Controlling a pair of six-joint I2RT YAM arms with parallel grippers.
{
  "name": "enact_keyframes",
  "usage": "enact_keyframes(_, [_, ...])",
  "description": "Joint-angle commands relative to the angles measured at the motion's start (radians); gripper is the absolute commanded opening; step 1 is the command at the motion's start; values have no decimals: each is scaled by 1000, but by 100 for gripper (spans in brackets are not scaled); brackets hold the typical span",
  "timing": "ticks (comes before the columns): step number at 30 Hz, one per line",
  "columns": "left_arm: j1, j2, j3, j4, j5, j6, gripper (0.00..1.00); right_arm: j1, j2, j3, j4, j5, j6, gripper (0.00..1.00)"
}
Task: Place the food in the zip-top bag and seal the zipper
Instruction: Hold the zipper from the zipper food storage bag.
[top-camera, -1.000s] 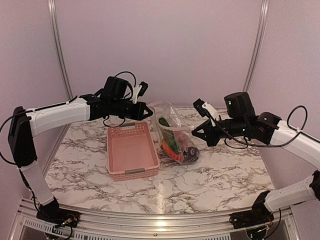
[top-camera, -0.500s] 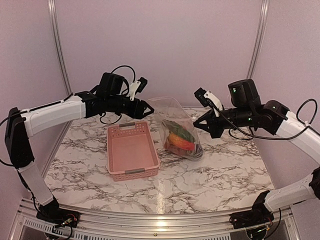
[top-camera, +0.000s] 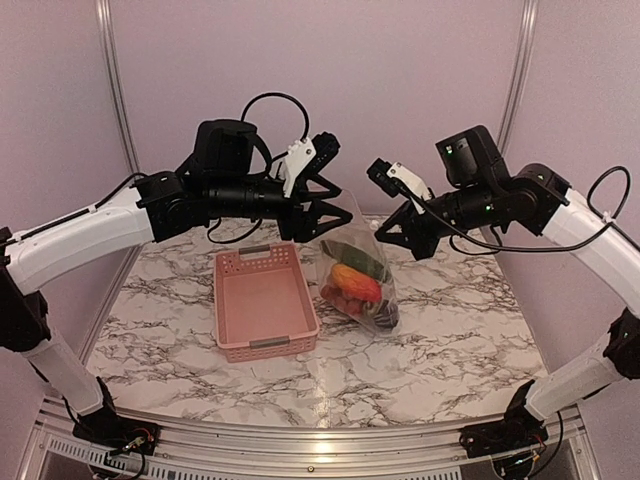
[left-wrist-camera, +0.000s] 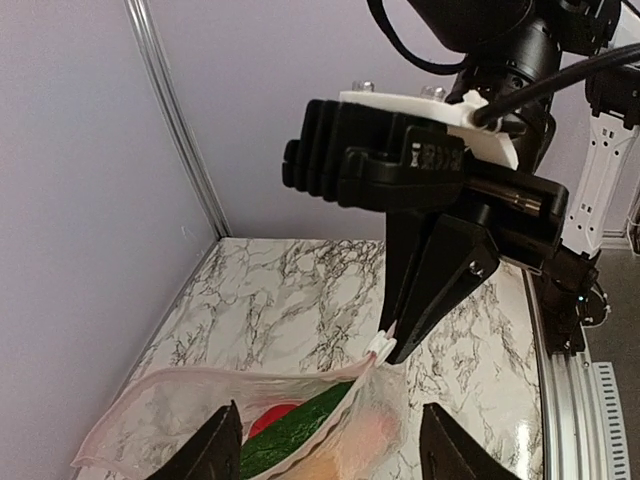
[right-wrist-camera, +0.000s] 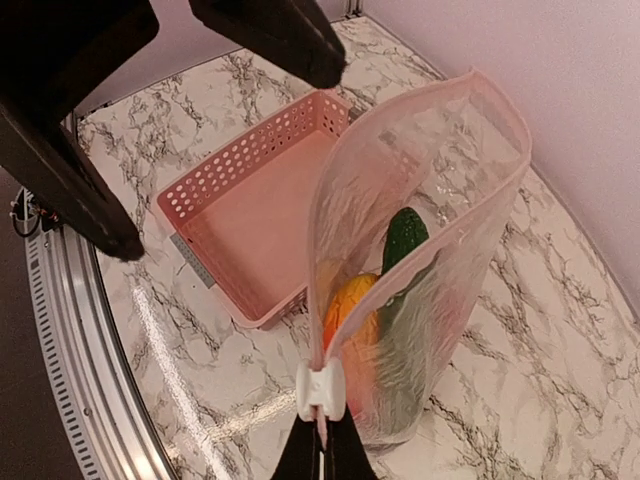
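My right gripper (right-wrist-camera: 322, 455) is closed tight on one end of the zip-top bag (right-wrist-camera: 440, 200), pinching the pale pink zipper (right-wrist-camera: 505, 98) strip just below a small white slider (right-wrist-camera: 321, 388). The bag hangs upright from that pinch, over the marble bench (top-camera: 450, 340). Its lower end reaches down to the bench surface, though I cannot tell whether it rests there.

The zipper is not sealed: from my right wrist the mouth gapes as a wide loop. Inside the clear plastic a dark green cucumber (right-wrist-camera: 404, 235) stands on end with an orange fruit (right-wrist-camera: 345, 305) beside it. My left wrist camera also catches a red tomato (left-wrist-camera: 272, 418) next to the cucumber. More pieces are bunched at the bottom of the bag, too crowded to name.

My left gripper (top-camera: 335, 210) is spread wide and holds nothing. It sits at the far end of the mouth, opposite my right gripper, with its fingers on either side of the strip and apart from it.

The pink latticed basket (right-wrist-camera: 255, 150) lies on the bench just to the left of the bag, with nothing in it.
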Motion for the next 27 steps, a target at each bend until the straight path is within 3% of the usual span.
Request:
enact_keyframes(1, [0, 78, 24, 15, 75, 32, 61, 30, -10, 20, -26, -37, 5, 0])
enact_keyframes(16, [-55, 142, 29, 86, 196, 15, 52, 37, -40, 43, -123, -105, 3, 0])
enact_keyframes(27, [-63, 176, 36, 105, 243, -12, 35, 37, -43, 77, -151, -102, 21, 0])
